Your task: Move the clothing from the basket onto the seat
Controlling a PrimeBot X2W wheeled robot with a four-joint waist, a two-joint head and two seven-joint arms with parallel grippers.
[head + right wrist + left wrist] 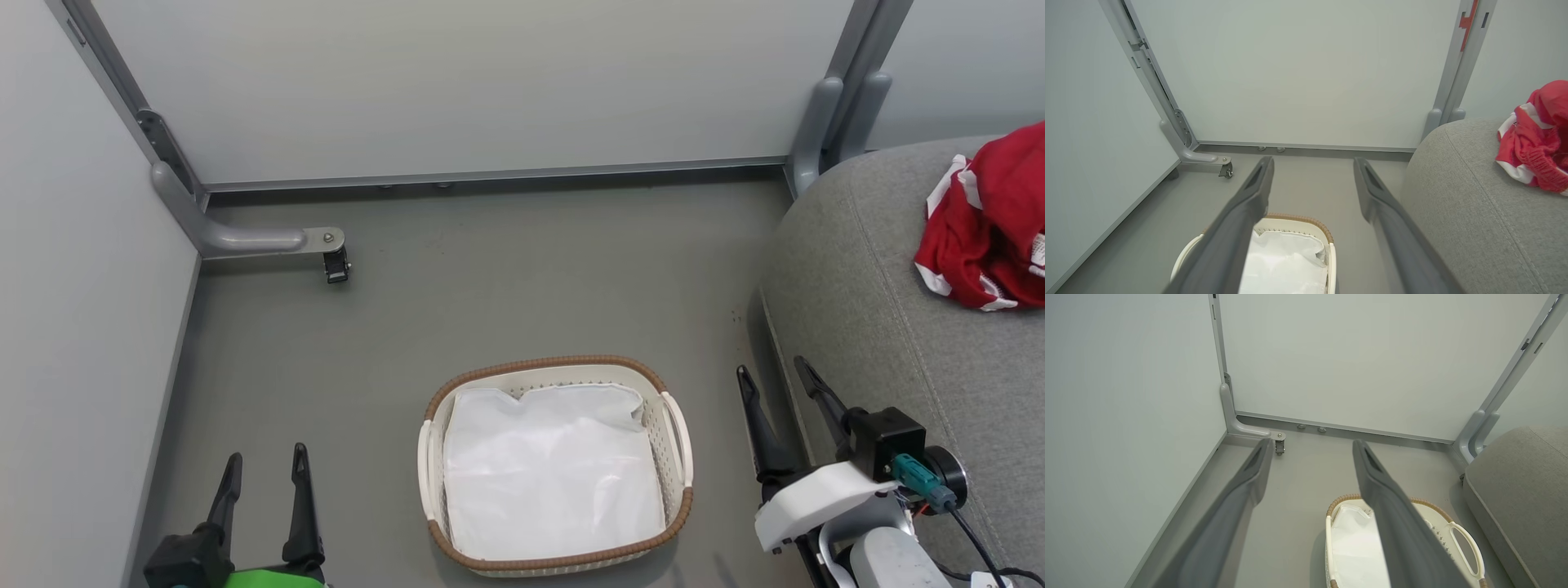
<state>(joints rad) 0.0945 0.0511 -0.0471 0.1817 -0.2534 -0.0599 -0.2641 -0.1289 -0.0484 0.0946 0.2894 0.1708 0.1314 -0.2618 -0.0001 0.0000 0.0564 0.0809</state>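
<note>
The red clothing (992,220) with white trim lies bunched on the grey seat (882,310) at the right; the right wrist view has the clothing (1537,139) on the seat (1474,212) too. The cream basket (555,465) with its brown rim stands on the floor in the lower middle, holding just a white liner sheet (551,478). My left gripper (265,461) is open at the lower left, apart from the basket. My right gripper (775,377) is open between the basket and the seat's edge, holding nothing.
Pale partition walls close the space at the back and left. A grey metal foot with a small caster (336,265) stands on the grey floor at the back left, and another post foot (816,131) rises by the seat's back corner.
</note>
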